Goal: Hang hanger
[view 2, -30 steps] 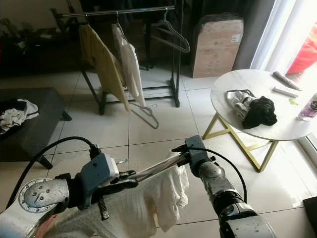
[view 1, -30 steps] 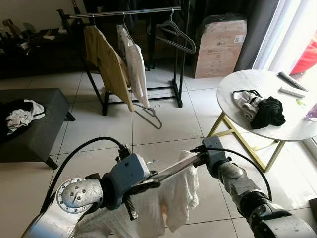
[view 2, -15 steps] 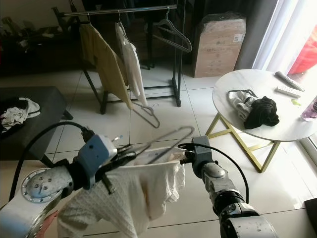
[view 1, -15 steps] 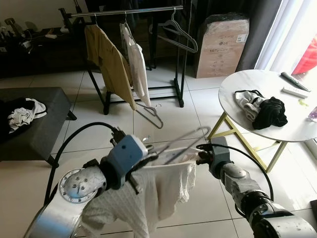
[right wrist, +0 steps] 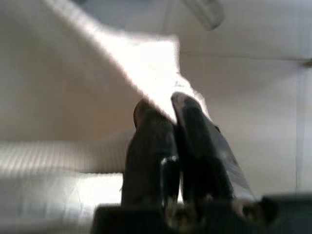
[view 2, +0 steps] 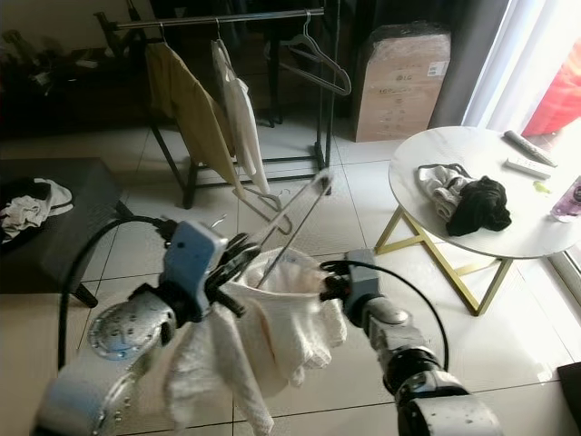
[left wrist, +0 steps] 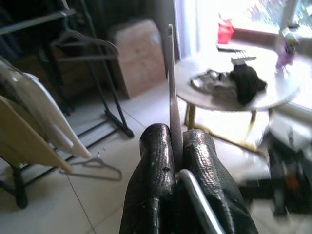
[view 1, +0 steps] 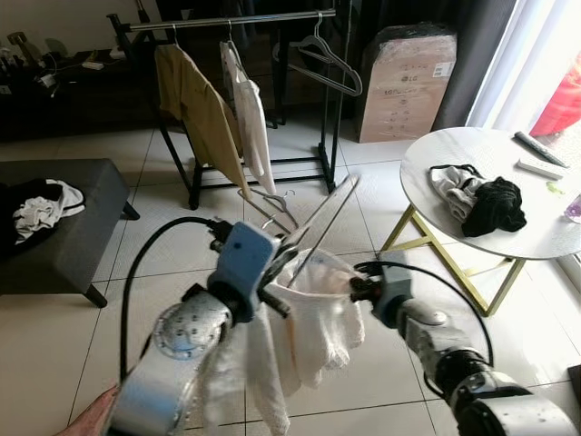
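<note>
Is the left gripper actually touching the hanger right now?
Touching. The left wrist view shows the left gripper with its two black fingers pressed together on the grey hanger, whose bar rises straight out from between them.

Cream shirt [view 1: 313, 318], grey hanger [view 1: 320, 221], white marble table [view 1: 436, 150].

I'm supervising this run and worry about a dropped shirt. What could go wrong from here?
The left gripper pinches only the thin hanger wire, now tilted steeply, so the white garment could slide off. The right gripper holds just a fold of that cloth; pulling might strip it from the hanger. The clothes rack stands far across the floor, with a fallen hanger lying in the way.
</note>
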`<state>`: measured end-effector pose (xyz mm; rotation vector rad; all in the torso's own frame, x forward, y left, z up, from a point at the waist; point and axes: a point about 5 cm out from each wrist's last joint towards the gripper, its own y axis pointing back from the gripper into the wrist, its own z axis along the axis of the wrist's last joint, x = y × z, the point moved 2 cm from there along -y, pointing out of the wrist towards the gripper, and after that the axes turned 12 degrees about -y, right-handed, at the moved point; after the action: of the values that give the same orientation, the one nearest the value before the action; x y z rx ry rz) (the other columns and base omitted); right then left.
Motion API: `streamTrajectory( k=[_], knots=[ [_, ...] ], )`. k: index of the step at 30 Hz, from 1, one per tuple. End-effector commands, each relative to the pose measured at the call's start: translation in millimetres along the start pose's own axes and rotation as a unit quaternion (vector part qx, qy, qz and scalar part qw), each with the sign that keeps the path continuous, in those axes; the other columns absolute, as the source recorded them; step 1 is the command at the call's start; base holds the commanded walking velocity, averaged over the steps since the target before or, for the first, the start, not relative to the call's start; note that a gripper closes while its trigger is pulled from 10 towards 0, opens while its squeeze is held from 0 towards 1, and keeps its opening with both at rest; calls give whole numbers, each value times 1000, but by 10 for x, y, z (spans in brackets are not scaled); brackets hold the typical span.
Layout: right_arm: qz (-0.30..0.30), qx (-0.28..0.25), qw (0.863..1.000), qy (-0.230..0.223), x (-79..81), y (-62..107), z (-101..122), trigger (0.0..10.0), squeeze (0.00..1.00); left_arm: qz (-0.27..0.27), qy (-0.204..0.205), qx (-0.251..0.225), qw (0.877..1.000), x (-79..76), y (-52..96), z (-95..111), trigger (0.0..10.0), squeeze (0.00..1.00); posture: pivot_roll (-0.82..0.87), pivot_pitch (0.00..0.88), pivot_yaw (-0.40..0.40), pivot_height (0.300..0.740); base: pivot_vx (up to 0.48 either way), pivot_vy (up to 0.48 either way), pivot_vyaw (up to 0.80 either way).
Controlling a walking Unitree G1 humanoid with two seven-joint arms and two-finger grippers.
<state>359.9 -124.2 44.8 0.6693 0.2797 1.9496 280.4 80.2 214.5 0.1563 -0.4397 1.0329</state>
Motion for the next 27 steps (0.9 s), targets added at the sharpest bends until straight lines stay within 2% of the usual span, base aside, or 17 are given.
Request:
streamTrajectory(
  k=[1,3,6,7,9,12,13,16,17,20,23,24,25,27],
  knots=[
    [45,21,999,20,105,-14,-74,0,0,4,-4,-14,1000,-20,-18,32,10000,0,13,180,4,740,0,0,0],
    [107,29,993,38,226,-8,-95,0,0,-27,-17,-11,999,-139,-51,4,10000,0,11,181,6,740,0,0,0],
    [198,32,977,68,412,29,-108,0,0,-46,-61,-3,997,-258,-92,-53,10000,0,7,184,6,740,0,0,0],
    [214,31,974,72,445,39,-106,0,0,-46,-74,1,996,-273,-102,-76,10000,0,7,184,6,740,0,0,0],
    [244,23,967,74,516,60,-77,0,0,-59,-138,11,989,-316,-128,-131,10000,0,4,186,6,740,0,0,0],
    [265,19,961,77,565,80,-57,0,0,-85,-162,25,983,-385,-140,-202,10000,0,4,186,5,740,0,0,0],
    [311,13,946,92,694,129,-24,0,0,-83,-190,70,976,-421,-156,-352,10000,0,-4,187,5,740,0,0,0],
    [356,12,929,106,817,194,-4,0,0,-32,-213,101,971,-343,-202,-419,10000,0,0,187,4,740,0,0,0],
    [380,15,918,117,884,243,-12,0,0,22,-215,90,972,-235,-259,-347,10000,0,1,187,4,740,0,0,0],
    [404,24,905,127,950,297,-48,0,0,90,-207,60,972,-82,-333,-205,10000,0,-4,187,2,740,0,0,0],
    [423,31,896,134,989,360,-79,0,0,123,-212,44,968,-4,-383,-125,10000,0,-4,187,2,740,0,0,0],
    [423,31,896,134,989,360,-79,0,0,123,-212,44,968,-4,-383,-125,10000,0,-4,187,2,740,0,0,0],
    [432,37,890,139,1006,408,-98,0,0,123,-216,37,968,-14,-418,-97,10000,0,-7,187,2,740,0,0,0],
    [448,54,879,156,1038,488,-155,0,0,169,-218,13,961,32,-474,17,10000,0,-11,187,0,740,0,0,0]
  ],
)
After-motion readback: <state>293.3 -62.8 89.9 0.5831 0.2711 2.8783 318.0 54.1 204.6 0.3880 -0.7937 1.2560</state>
